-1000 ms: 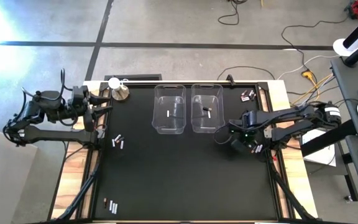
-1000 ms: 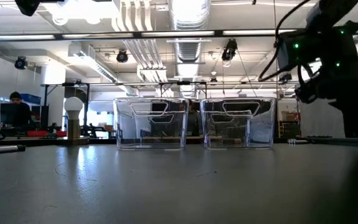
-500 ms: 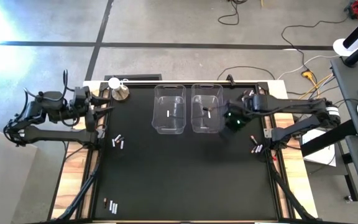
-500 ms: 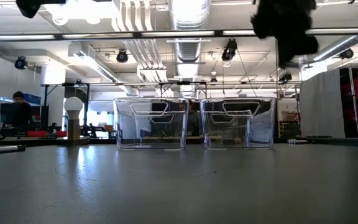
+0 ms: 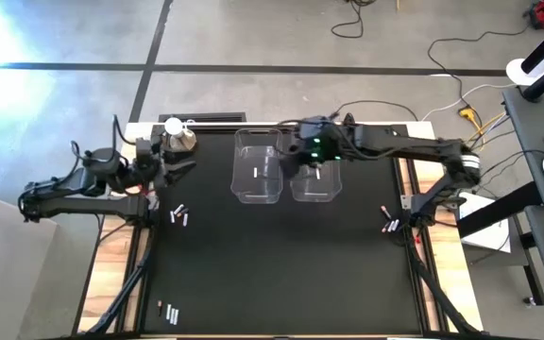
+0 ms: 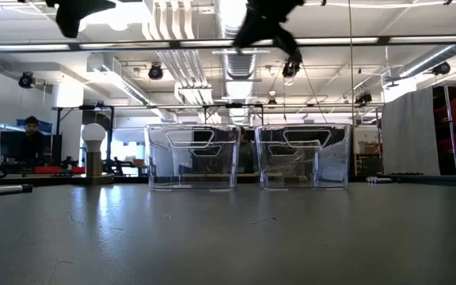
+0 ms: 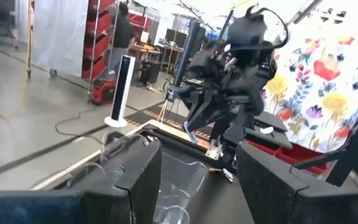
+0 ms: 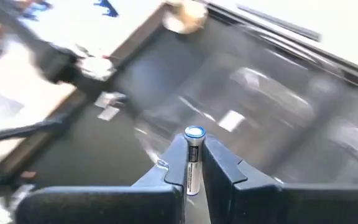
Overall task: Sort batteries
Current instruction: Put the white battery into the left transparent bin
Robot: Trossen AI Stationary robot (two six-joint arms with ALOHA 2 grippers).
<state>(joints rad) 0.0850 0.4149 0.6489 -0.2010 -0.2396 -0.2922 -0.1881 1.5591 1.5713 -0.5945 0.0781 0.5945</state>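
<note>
- Black matting covers the table [image 5: 281,274], edged with pale wood at both sides.
- Dark and outstretched, the right arm [image 5: 395,146] reaches across the far edge of the table; the right gripper [image 5: 302,151] hangs above the right bin. In the right wrist view its fingers [image 8: 219,163] are clamped on a silvery-white battery [image 8: 193,160] with a blue-ringed end.
- At the table's left edge sits the left arm [image 5: 74,184], with the left gripper [image 5: 179,168] beside the light bulb, its jaws standing apart and nothing between them.
- Two clear plastic bins stand side by side at the far middle of the table: the left bin [image 5: 257,166] holds one pale battery [image 5: 256,173]; the right bin [image 5: 315,175] is partly covered by the right gripper.
- Near the far left corner stands a white light bulb on a wooden block.
- Loose batteries lie in small groups: a left group [image 5: 179,214] near the left gripper, a near-left group [image 5: 168,313] at the front edge, a right group [image 5: 388,225] on the right side.
</note>
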